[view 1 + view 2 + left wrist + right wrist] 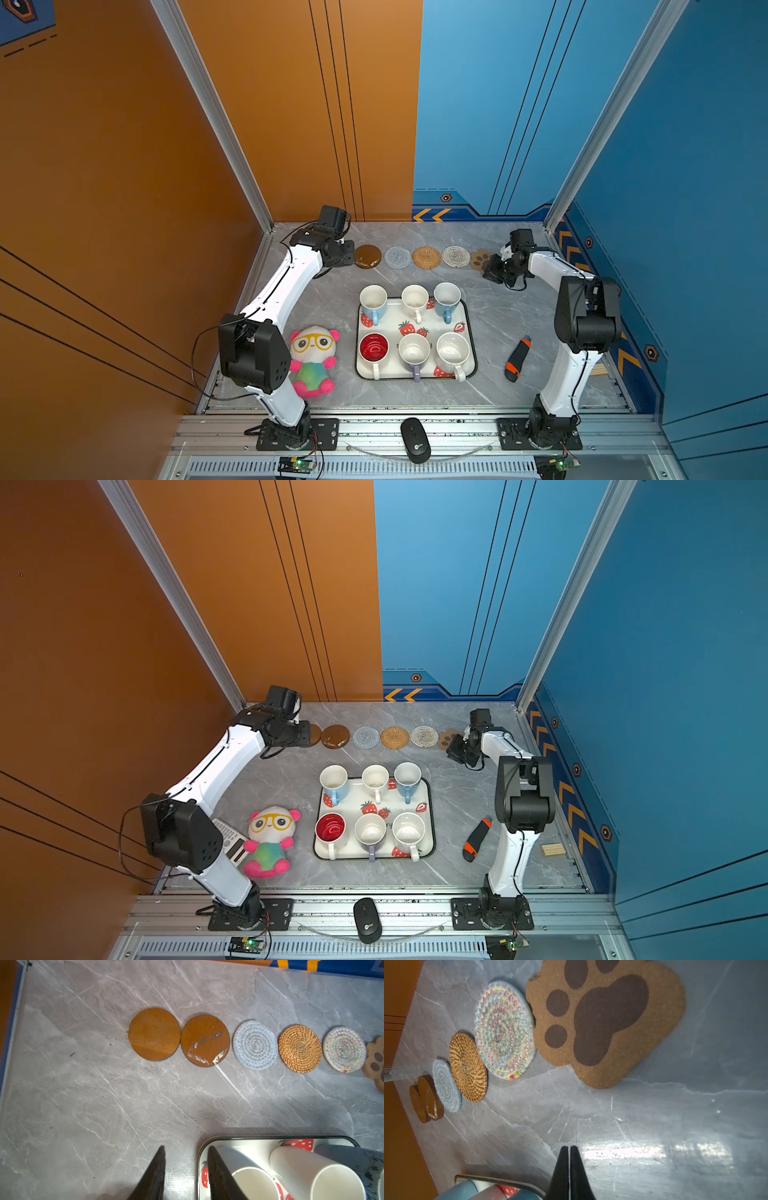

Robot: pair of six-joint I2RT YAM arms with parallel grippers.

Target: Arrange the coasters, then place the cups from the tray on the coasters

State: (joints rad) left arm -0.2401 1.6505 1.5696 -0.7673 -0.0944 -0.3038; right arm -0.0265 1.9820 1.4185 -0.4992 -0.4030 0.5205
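Six coasters [255, 1044] are being shown in one row ahead of the left tool [185, 1149], parted and empty. Six cups [373, 300] are being carried by one tray [270, 1137] beside it; the right tool [569, 1147] is being held closed.

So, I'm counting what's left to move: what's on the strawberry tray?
Six upright mugs in two rows of three stand on the tray. Strawberry prints show between them; the tray floor under each mug is covered.
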